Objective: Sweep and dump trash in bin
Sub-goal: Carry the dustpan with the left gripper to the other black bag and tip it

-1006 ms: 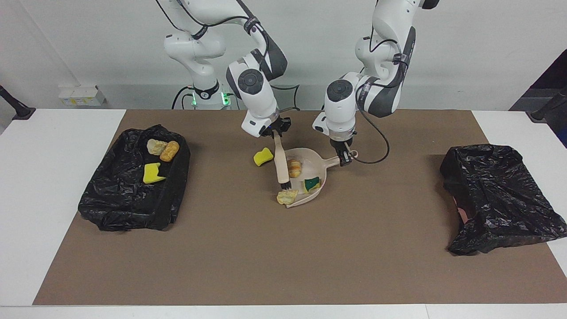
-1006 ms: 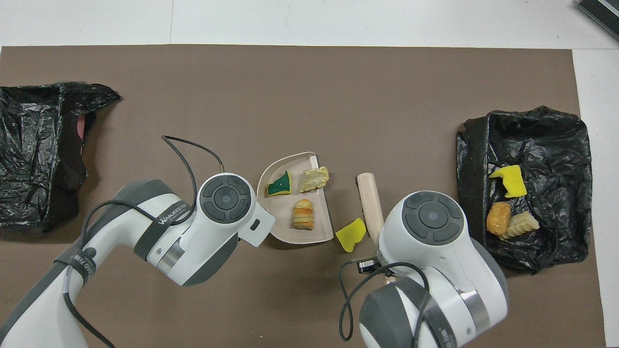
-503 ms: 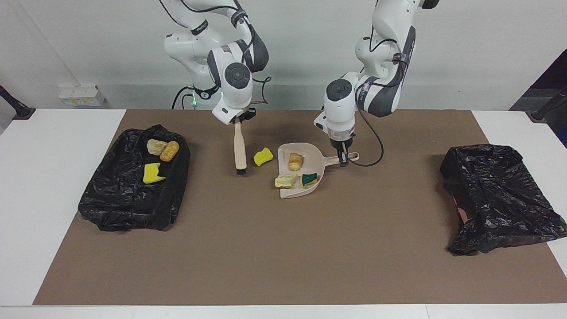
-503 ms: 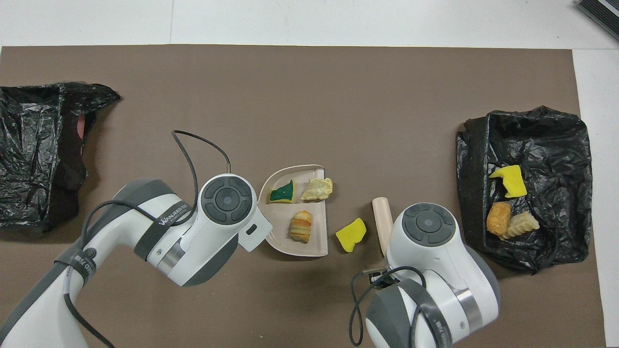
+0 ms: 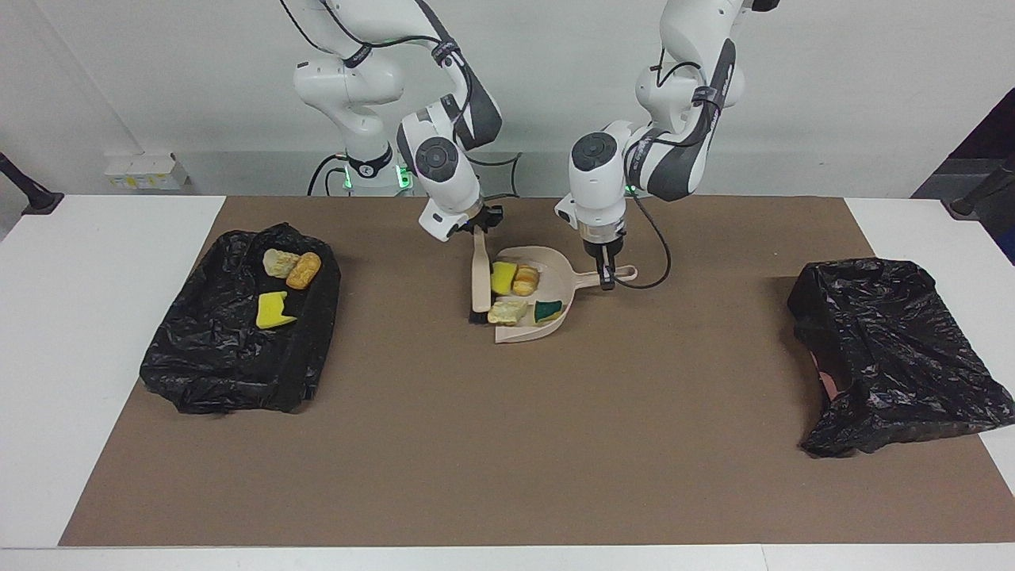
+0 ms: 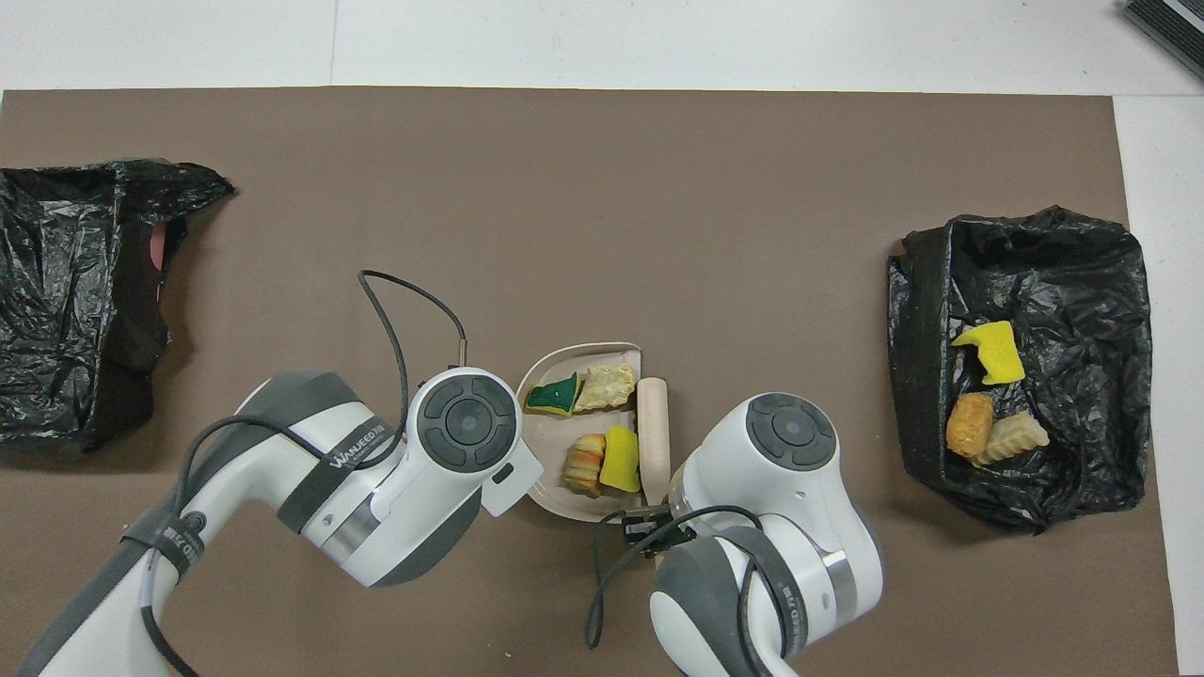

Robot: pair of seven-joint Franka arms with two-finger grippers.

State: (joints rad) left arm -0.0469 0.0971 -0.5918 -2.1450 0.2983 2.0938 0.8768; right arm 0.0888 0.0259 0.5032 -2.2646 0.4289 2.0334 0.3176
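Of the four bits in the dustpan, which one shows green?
The sponge piece with the dark green face, lying in the dustpan beside the pale crumbly lump. The other three bits there are plain yellow, orange-brown and pale tan.

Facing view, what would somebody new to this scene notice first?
Mid-table, the right hand holds a brush against the mouth of a beige dustpan, whose handle the left hand grips; four bits of trash lie in the pan. At the right arm's end, an open black-lined bin holds three more bits. A crumpled black bag lies at the left arm's end.
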